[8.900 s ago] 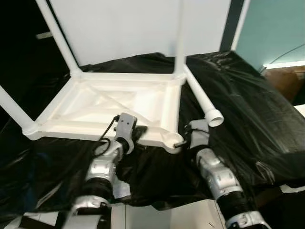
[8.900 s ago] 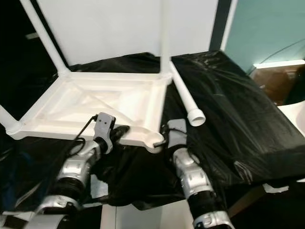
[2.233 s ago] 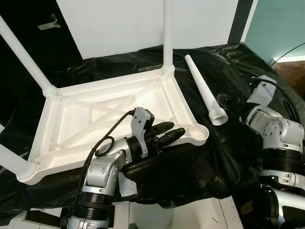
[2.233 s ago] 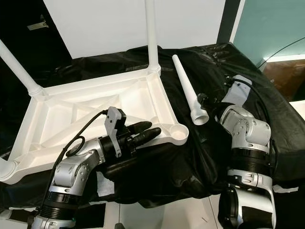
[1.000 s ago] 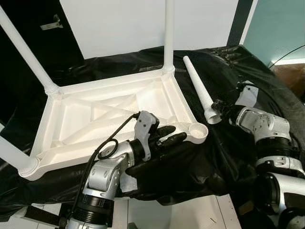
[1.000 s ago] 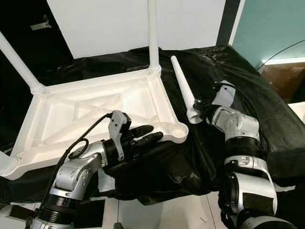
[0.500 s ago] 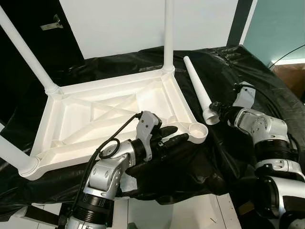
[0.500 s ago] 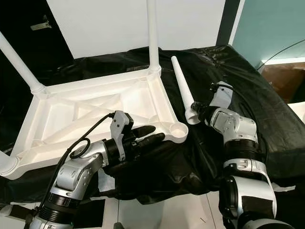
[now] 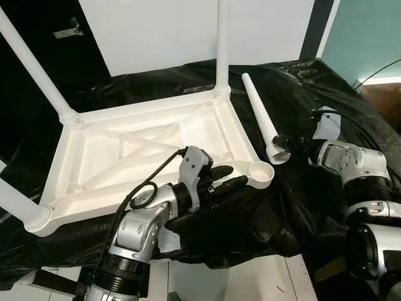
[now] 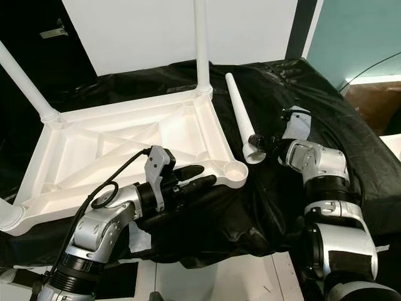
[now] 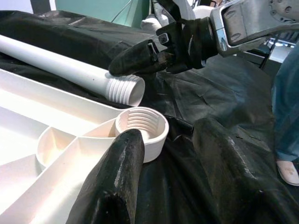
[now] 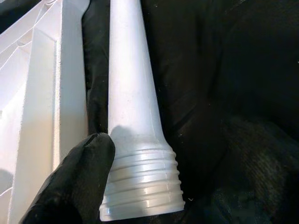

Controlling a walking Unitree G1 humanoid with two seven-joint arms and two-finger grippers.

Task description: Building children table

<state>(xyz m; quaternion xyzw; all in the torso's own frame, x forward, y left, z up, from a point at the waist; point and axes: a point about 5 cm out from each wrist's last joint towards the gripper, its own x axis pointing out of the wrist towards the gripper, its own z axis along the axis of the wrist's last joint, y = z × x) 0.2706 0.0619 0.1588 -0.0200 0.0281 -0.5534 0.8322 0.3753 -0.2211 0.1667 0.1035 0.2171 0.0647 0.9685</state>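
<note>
The white children's table (image 9: 144, 147) lies upside down on black sheeting, with three legs standing up from its corners. Its near right corner is an empty threaded socket (image 9: 260, 170). Just left of that socket my left gripper (image 9: 229, 177) is open, one finger (image 11: 117, 177) lying on the table's rim and the other above the sheet. A loose white leg (image 9: 258, 116) lies right of the table, threaded end (image 12: 140, 186) toward me. My right gripper (image 9: 287, 143) is open at that end, one finger (image 12: 74, 177) touching the threads.
Crumpled black plastic sheeting (image 9: 326, 81) covers the whole work surface, which drops off at the near edge. A white panel (image 9: 156, 31) stands behind the table. A person's trouser leg and shoe (image 11: 286, 170) are at the right side.
My right gripper has closed in on the loose leg's threaded end, and that end has shifted slightly toward the socket. My left gripper has risen and turned at the table's rim.
</note>
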